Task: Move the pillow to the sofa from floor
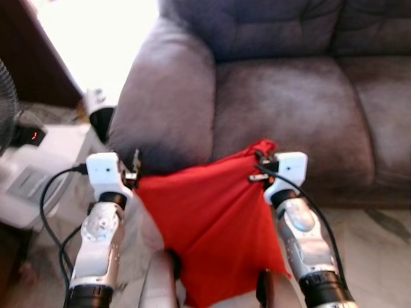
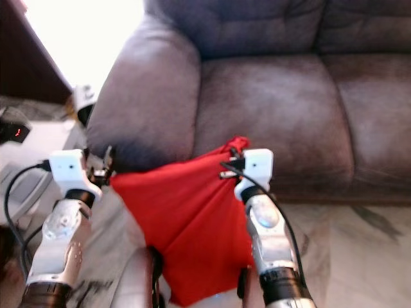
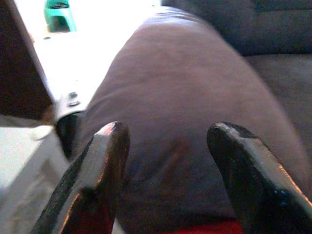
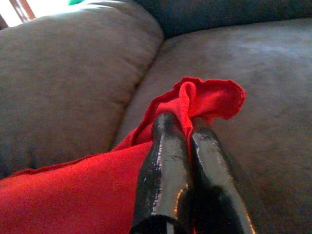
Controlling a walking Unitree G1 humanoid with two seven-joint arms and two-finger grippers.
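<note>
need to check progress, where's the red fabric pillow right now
In the head views the red fabric pillow hangs off the floor between both grippers, just before the grey sofa seat's front edge, beside its armrest; the right gripper pinches its corner.

Pillow (image 1: 212,224) hangs between both arms, before sofa (image 1: 289,102); fan (image 1: 8,106) far left.

Matt red cloth pillow (image 1: 212,224); soft, suede-like grey sofa (image 1: 289,96).

Daylight from beyond and left of the left pincer (image 1: 135,168) overexposes the floor (image 1: 96,38) there, while all views are softly blurred, sofa (image 1: 289,96) evenly lit.
</note>
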